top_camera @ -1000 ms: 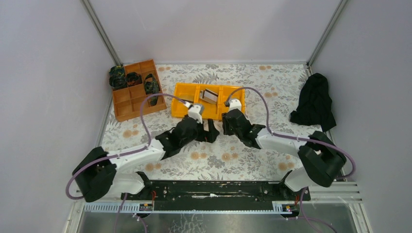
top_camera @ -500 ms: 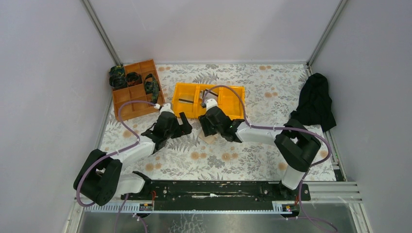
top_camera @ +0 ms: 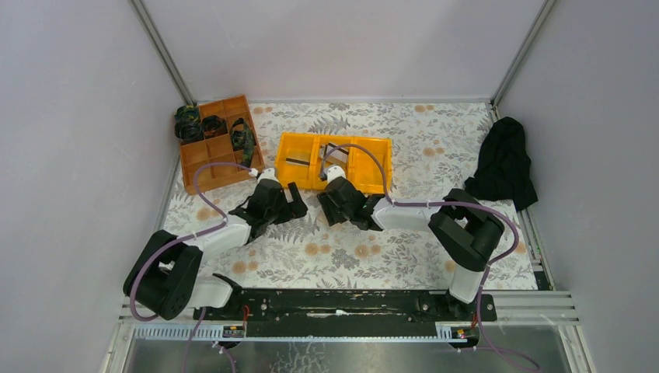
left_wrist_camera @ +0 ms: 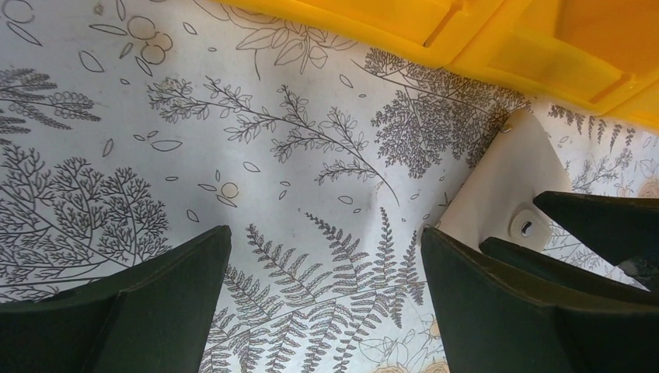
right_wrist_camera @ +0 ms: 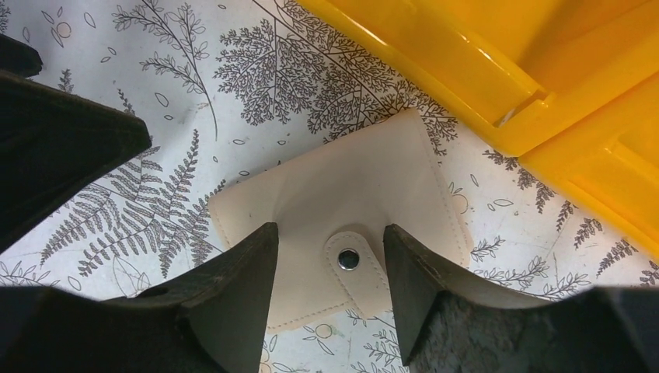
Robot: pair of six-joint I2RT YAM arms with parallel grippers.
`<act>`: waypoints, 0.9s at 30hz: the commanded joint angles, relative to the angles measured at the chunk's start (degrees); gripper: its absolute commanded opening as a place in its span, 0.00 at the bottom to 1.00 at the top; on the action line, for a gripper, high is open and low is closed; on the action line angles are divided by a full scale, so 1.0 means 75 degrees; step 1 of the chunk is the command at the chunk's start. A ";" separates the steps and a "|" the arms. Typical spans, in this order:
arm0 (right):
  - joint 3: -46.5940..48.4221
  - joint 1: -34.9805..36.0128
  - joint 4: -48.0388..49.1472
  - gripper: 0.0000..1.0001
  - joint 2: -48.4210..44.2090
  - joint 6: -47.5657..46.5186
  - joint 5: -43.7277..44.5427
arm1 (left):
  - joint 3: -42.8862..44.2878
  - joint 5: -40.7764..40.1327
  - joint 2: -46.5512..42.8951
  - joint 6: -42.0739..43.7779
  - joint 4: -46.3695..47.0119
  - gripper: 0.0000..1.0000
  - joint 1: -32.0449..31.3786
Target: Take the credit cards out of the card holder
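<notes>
The card holder (right_wrist_camera: 342, 194) is a beige wallet lying flat and closed on the patterned cloth, its snap tab (right_wrist_camera: 350, 260) fastened. My right gripper (right_wrist_camera: 330, 245) is open just above it, one finger on each side of the tab. My left gripper (left_wrist_camera: 326, 249) is open over bare cloth, just left of the holder (left_wrist_camera: 505, 186). In the top view both grippers, left (top_camera: 293, 203) and right (top_camera: 330, 208), sit in front of the yellow bin and the holder is hidden under them. A dark thin card (top_camera: 298, 162) lies in the bin's left compartment.
The yellow three-compartment bin (top_camera: 369, 167) stands just behind the grippers, and its wall is close in both wrist views (right_wrist_camera: 482, 70). An orange-brown divided tray (top_camera: 203, 159) with dark items is at the back left. A black cloth (top_camera: 503, 163) lies at the right edge.
Both arms have swung left from a second ago. The right gripper has come down over the card holder and the left gripper now sits beside it. Little moved in the last half second.
</notes>
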 commanded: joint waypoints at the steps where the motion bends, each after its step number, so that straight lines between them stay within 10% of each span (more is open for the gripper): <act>1: -0.0112 0.0017 -0.0144 0.58 0.0059 0.0094 0.0269 | -0.0011 0.0297 0.0169 -0.0017 0.0318 1.00 0.0070; 10: -0.0456 0.0021 -0.0302 0.53 0.0033 0.0277 0.0456 | -0.0069 0.0240 0.0044 -0.0016 0.0308 0.99 0.0106; 22: -0.0652 0.0018 -0.0355 0.01 -0.0066 0.0427 0.0550 | -0.0028 0.0433 0.0214 -0.0028 0.0401 0.99 0.0118; 27: -0.0679 0.0019 -0.0314 0.00 -0.0302 0.0439 0.0560 | -0.0032 0.0441 0.0203 -0.0020 0.0403 1.00 0.0117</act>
